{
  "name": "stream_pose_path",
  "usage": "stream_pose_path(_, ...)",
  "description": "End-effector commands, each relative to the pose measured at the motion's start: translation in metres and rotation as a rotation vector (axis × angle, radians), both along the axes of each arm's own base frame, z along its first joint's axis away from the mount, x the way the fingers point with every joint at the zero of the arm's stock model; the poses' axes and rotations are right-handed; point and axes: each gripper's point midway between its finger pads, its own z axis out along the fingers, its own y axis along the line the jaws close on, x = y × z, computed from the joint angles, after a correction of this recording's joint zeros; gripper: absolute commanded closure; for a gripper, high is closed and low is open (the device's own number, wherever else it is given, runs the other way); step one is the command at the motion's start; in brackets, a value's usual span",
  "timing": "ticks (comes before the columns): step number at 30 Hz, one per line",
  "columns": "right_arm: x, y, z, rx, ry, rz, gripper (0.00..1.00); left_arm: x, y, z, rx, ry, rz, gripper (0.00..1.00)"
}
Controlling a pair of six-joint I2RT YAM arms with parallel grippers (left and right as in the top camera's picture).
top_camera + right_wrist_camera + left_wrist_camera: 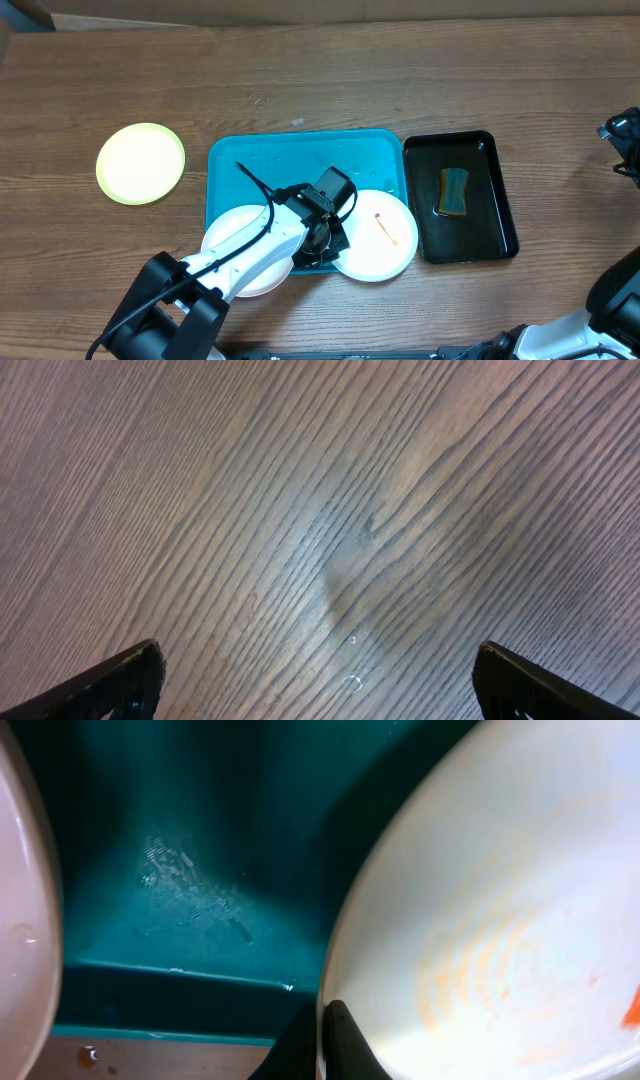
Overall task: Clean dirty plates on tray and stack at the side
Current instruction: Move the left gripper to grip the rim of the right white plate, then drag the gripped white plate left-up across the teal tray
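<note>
Seems to be the cleaning step: pinches the rim of the smeared white plate [378, 240] in the left gripper [322, 1016], at the near right corner of the turquoise tray [300, 150], partly overhanging it. Holds the right gripper [318, 652] spread wide above bare table [300, 480]. Next probably calls for fetching the sponge [453, 190] from the black tray [500, 215] to scrub the orange streak [386, 228].

A dark wood-grain worktop [330, 80] fills the overhead view. At 3 o'clock from its centre lies a black rectangular tray [505, 215], long sides running 12 to 6. A yellow-and-green sponge [453, 191] rests near the tray's middle.
</note>
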Motion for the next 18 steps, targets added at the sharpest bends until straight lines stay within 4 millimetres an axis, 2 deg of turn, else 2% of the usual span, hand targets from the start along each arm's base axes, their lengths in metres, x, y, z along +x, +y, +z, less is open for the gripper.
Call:
stream_pose_path(1,0.005,-0.004,0.007,-0.01,-0.02,-0.004,0.0,0.002,-0.002,-0.002,-0.008,-0.005,0.003,0.96)
stream_pose_path(8,0.005,-0.004,0.007,-0.01,-0.02,-0.004,0.0,0.031,0.009,0.009,-0.018,-0.073,-0.025,0.96)
stream_pose_path(13,0.005,-0.004,0.007,-0.01,-0.02,-0.004,0.0,0.061,0.03,0.018,-0.006,-0.131,-0.002,0.96)
stream_pose_path(18,0.005,-0.004,0.007,-0.01,-0.02,-0.004,0.0,0.098,0.059,0.031,0.041,-0.229,0.004,0.96)
